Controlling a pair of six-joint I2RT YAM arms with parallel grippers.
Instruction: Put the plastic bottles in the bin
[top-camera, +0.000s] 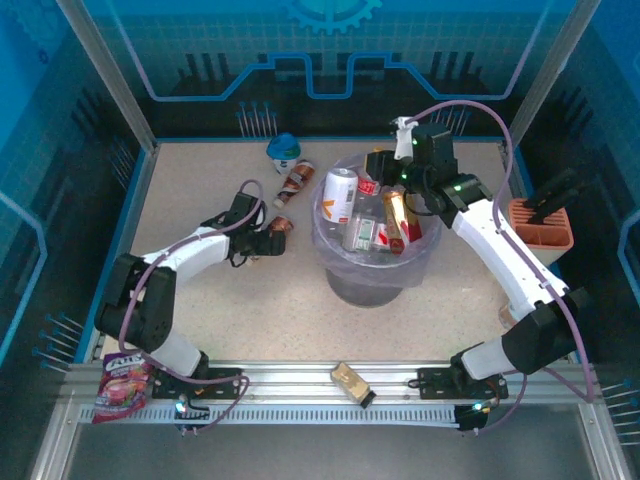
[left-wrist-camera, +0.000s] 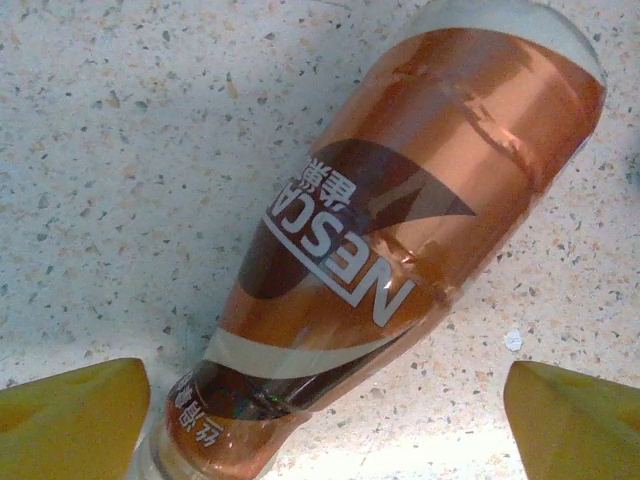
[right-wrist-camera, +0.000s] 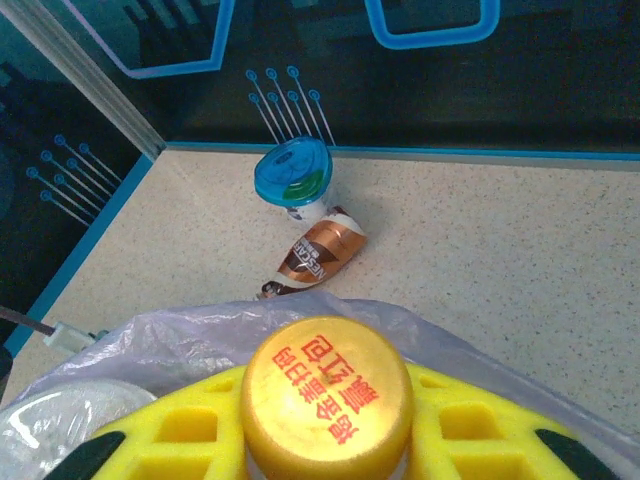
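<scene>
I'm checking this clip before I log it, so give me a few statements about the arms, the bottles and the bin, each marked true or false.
1. The left gripper stands open on either side of a copper bottle that lies on the table. True.
2. The right gripper is empty. False: it is shut on a yellow-capped bottle above the bin's bag.
3. The bin has several bottles inside it. True.
4. The orange holder stands to the left of the bin. False: it stands to the bin's right, near the table's right edge.
</scene>
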